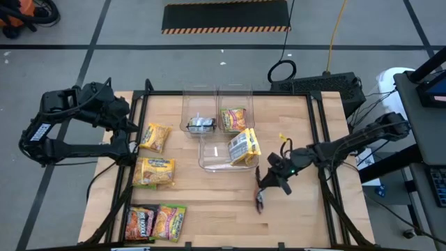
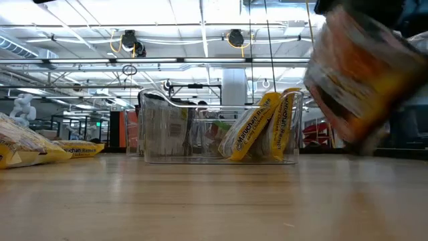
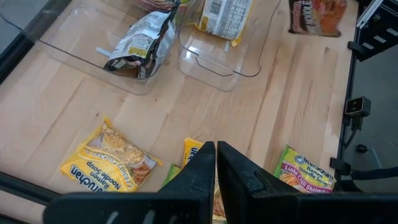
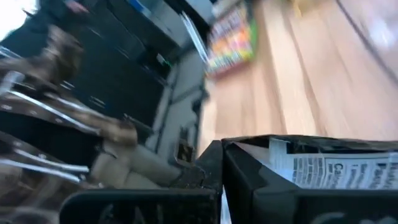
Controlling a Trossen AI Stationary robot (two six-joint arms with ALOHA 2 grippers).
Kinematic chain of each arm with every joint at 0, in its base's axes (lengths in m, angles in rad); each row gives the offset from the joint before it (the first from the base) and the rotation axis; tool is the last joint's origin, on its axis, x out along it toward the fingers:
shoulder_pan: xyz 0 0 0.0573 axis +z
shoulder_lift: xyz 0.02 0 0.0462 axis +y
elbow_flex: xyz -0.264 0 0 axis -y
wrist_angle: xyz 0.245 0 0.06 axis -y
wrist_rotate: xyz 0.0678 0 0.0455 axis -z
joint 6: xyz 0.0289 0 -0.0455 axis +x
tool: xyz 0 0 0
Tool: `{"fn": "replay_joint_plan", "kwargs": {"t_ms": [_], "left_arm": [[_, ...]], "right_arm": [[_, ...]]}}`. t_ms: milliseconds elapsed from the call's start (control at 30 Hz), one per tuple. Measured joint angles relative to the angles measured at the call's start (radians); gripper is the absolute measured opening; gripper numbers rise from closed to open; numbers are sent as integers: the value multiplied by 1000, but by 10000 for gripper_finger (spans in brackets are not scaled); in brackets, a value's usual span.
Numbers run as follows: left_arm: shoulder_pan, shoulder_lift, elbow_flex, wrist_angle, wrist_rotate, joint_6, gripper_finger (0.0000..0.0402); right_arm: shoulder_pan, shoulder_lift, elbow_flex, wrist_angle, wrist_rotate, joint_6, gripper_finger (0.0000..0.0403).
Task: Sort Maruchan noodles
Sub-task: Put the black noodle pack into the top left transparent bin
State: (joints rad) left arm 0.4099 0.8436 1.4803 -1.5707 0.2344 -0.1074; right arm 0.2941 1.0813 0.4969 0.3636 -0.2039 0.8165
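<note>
"Maruchan Ramen" reads on the yellow packet leaning upright in the nearest clear bin; "Ramen Noodle Soup" and "Chicken" show on a yellow packet on the boards, "Lime Chili Shrimp" on a green one beside it. More packets lie flat along the table's left side. The butcher-block table stands on a grey floor with a striped mat behind; level across it, a wide hall with ceiling lights and cable reels.

My right gripper reaches over the table's right half, below the bins, fingers clamped shut on a dark, orange-red packet hanging above the wood; its printed silvery back sits between my fingers. My left gripper waits by the left edge, fingers nearly together, holding nothing.
</note>
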Motion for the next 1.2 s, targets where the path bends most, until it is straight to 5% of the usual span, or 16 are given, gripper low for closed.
{"fn": "replay_joint_plan", "kwargs": {"t_ms": [567, 1033, 1200], "left_arm": [[0, 0, 0, 0, 0, 0, 21], [0, 0, 0, 0, -1, 6, 21], [0, 0, 0, 0, -1, 24, 21]], "right_arm": [[-108, 0, 89, 128, 77, -313, 0], [-279, 62, 346, -102, 67, -487, 0], [-344, 182, 456, -106, -38, -529, 0]]}}
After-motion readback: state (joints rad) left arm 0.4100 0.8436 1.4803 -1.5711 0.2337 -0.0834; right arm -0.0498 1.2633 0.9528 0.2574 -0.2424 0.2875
